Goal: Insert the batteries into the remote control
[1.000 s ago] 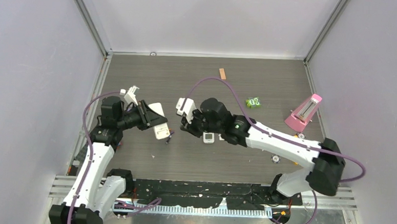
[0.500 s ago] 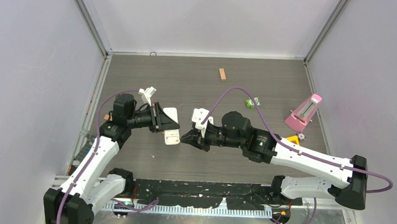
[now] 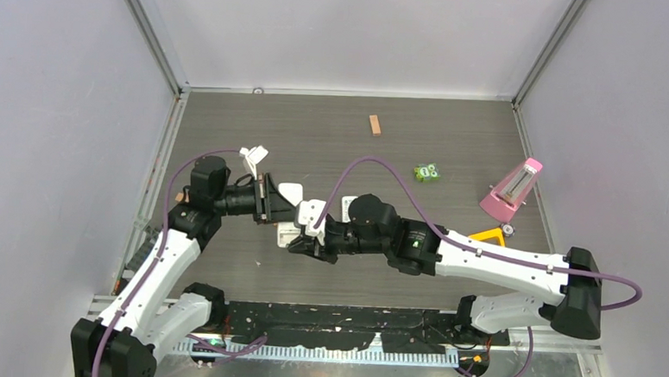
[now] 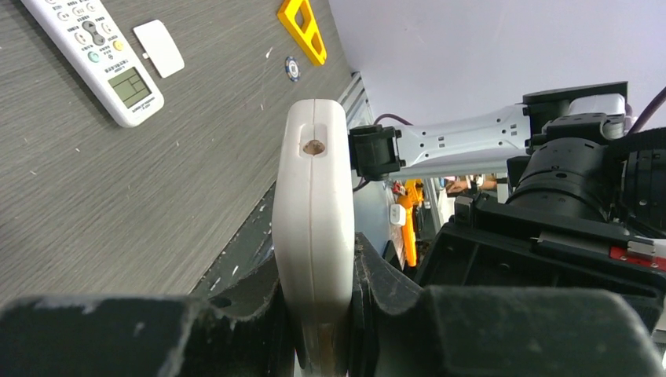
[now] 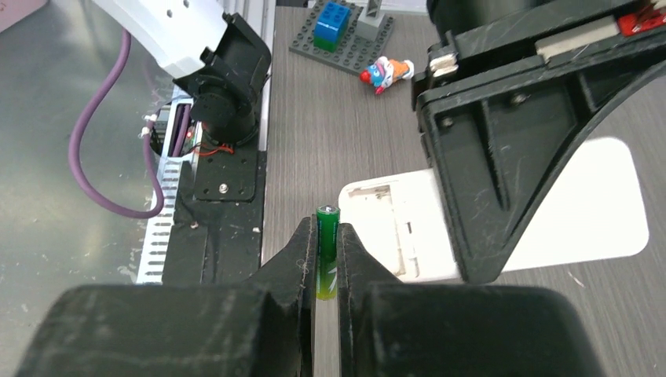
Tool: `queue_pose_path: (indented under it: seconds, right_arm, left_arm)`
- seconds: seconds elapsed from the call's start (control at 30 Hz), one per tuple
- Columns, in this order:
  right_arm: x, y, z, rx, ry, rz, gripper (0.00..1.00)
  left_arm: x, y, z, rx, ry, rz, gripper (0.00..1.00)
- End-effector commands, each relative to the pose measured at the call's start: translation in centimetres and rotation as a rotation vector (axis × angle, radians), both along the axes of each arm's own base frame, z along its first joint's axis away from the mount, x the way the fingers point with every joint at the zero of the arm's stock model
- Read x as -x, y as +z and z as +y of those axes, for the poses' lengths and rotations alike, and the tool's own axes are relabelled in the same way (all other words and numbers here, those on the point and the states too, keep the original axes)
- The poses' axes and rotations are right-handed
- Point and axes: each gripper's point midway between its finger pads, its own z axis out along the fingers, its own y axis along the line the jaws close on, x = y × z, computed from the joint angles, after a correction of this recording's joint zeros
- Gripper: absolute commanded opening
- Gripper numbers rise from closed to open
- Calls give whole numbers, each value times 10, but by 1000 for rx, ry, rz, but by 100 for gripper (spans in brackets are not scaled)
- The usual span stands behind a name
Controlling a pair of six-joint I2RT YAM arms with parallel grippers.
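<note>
Right claw pinches a green battery; left claw clamps what seems the white remote.

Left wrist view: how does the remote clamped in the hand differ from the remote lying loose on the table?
The clamped remote is held on edge in the left hand; the loose remote lies flat, face up. The clamped remote's battery bay is open; the loose remote shows its display and buttons. Both are white.

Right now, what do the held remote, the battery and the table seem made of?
Remote: probably plastic, smooth off-white, with a moulded seam along its edge. Battery: likely metal under a glossy green wrap. Table: perhaps laminate, matte grey with wood grain.
</note>
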Motion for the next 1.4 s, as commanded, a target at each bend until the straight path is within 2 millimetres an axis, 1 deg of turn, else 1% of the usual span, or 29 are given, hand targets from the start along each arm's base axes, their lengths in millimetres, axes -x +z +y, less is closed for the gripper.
queue_pose_path:
  seconds: [0.0,0.23,0.4,0.67,1.13,1.37]
  right_arm:
    - [-3,52,17,-149,23,-85,7]
    - [-5,49,28,-149,38,-94,7]
    - [-4,43,32,-145,57,-100,7]
    - [-4,33,34,-135,80,-134,8]
    - [-2,11,35,-59,93,-103,9]
    - [-4,6,34,-23,81,-88,10]
  left_arm:
    - [11,22,-3,30,-76,-103,0]
    - [15,22,-4,28,-106,-112,0]
    - [18,24,-5,36,-129,-121,0]
    - [27,22,-6,46,-179,-127,0]
    - [24,20,-6,38,-169,-122,0]
    - [23,19,-6,33,-163,-121,0]
